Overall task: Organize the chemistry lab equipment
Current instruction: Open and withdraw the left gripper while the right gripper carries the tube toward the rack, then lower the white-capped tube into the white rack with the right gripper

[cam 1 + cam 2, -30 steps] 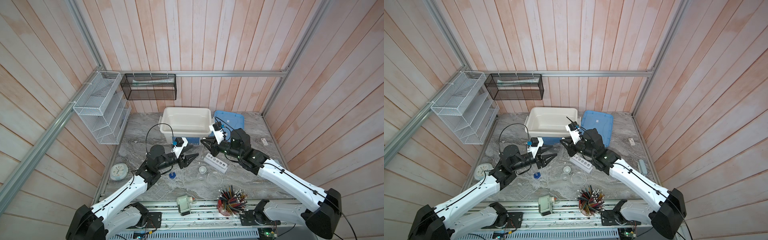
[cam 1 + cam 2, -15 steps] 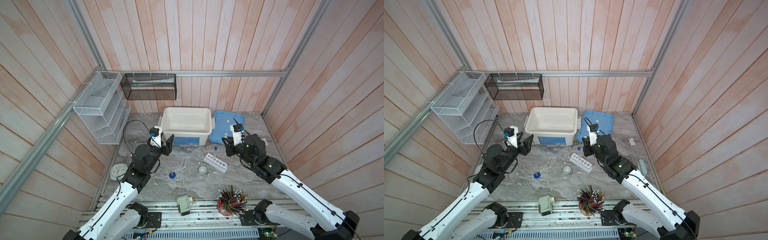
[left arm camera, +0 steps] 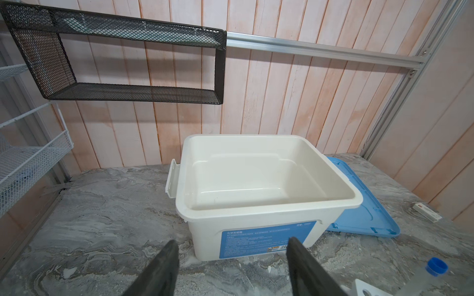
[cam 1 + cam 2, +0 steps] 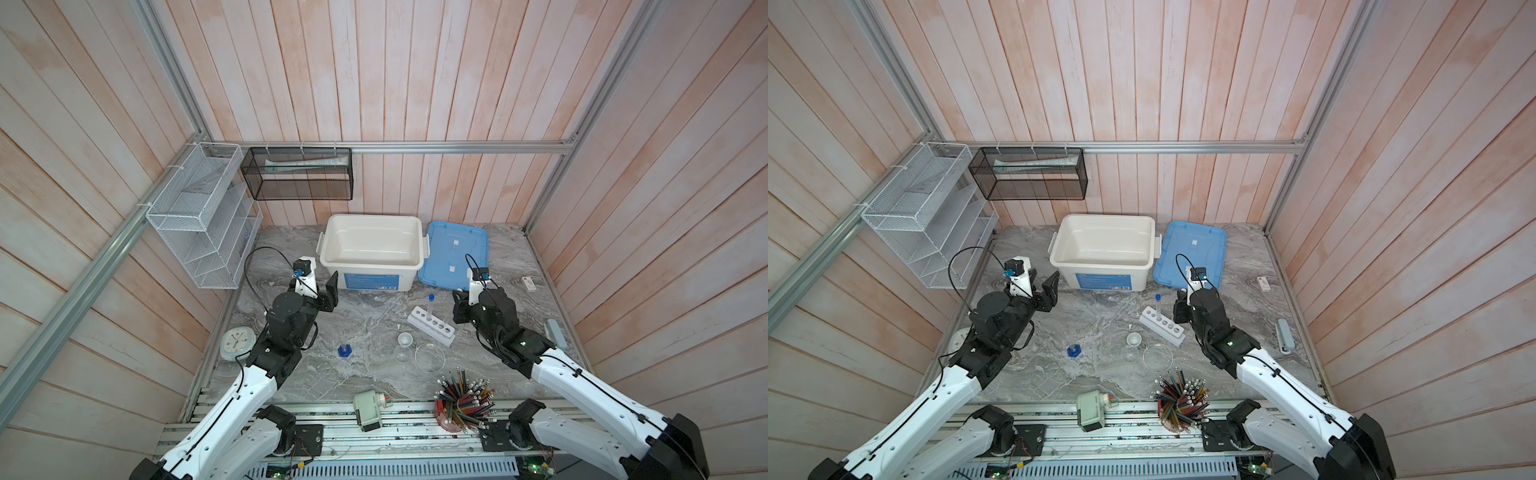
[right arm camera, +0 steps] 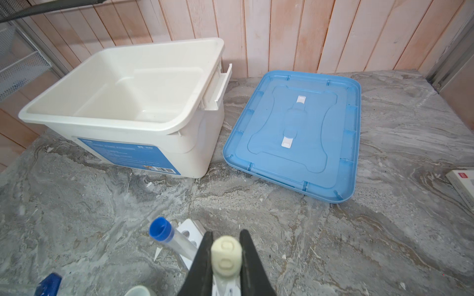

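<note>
My right gripper (image 5: 227, 237) is shut on a clear test tube with a white cap (image 5: 226, 256); in both top views it hovers just right of the white rack (image 4: 432, 328) (image 4: 1162, 326). A blue-capped tube (image 4: 430, 305) (image 5: 160, 229) stands in one of the rack's middle holes. My left gripper (image 4: 322, 291) (image 3: 230, 243) is open and empty, left of the white bin's front corner. On the table lie a blue-based cylinder (image 4: 345, 350), a tiny white cup (image 4: 404, 340), a small clear dish (image 4: 402, 354) and a larger one (image 4: 429, 357).
The open white bin (image 4: 370, 266) stands at the back with its blue lid (image 4: 453, 253) flat beside it. A red cup of pencils (image 4: 461, 405) and a green sharpener (image 4: 368, 411) sit at the front edge. A clock (image 4: 237, 343) lies left, wire shelves (image 4: 199, 216) hang beyond.
Both grippers have drawn apart from the middle in front of the bin. The left one swung back to the left and opened wider. The right one moved right, still shut on its tube.
</note>
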Tool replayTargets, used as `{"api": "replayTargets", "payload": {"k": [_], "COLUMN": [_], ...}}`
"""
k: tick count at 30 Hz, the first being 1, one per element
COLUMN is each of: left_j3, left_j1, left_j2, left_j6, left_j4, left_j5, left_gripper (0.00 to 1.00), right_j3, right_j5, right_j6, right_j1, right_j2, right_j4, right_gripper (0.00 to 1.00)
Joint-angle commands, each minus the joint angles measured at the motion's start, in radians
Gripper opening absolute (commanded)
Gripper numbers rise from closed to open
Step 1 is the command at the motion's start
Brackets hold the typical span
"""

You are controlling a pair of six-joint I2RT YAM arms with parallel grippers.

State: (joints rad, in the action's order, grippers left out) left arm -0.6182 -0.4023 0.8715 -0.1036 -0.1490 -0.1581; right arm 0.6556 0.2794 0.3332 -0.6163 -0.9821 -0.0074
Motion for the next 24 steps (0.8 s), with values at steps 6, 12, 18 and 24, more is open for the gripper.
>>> {"api": "replayTargets", "payload": {"k": [6,12,18,24], "left_j3": [-0.013,-0.014,-0.015,-0.015], "left_j1": [0.015,0.032,0.052,0.061], "left_j2": [0.008,0.018,0.023,0.025], "left_j6": [-0.023,-0.026,-0.036,-0.039], "left_j4": [0.020,0.019,0.017,0.017], "left_j5": [0.011,0.033,0.057,0.071], "left_gripper": [0.68,0.68,0.68,0.68], "right_j3": [0.014,0.009,0.009,0.007], "right_j5": [-0.018,-0.023,-0.026,-0.033], "right_j6": [0.003,0.004,0.002,0.010], "right_j1": [0.002,0.003,0.003,0.003], "right_j2": [-0.082,-0.113,-0.139,-0.156], "right_j4": [0.116,0.159,0.171,0.170], "right_gripper": [0.08,0.08,0.08,0.08]}}
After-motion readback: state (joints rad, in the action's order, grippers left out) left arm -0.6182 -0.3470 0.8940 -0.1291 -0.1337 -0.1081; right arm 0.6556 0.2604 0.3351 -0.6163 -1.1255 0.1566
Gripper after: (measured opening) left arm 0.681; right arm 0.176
